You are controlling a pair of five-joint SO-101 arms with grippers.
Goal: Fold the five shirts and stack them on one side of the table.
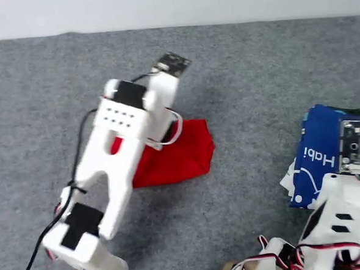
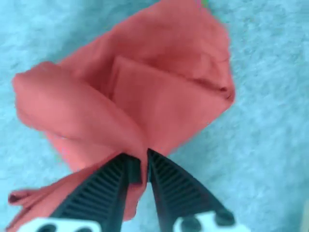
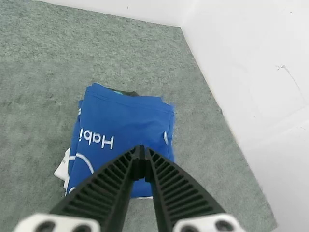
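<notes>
left fingers (image 2: 106, 188) clamp a fold of red shirt (image 2: 159, 92) | right fingers (image 3: 111, 188) closed, apparently empty, above blue shirt (image 3: 125, 121) | grey bench (image 1: 256, 75)

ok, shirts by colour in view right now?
Red shirt: 1, pinched in the left gripper
Blue shirt: 1, lying on top of the others
White cloth: 1, edge under the blue
Dark cloth: 1, edge under the blue
Total: 4 seen; more could lie hidden under the blue.

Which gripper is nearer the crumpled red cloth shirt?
Left. The left gripper is clamped on a fold of the crumpled red cloth shirt; the right gripper is apart from it, above the folded blue cloth shirt.
</notes>
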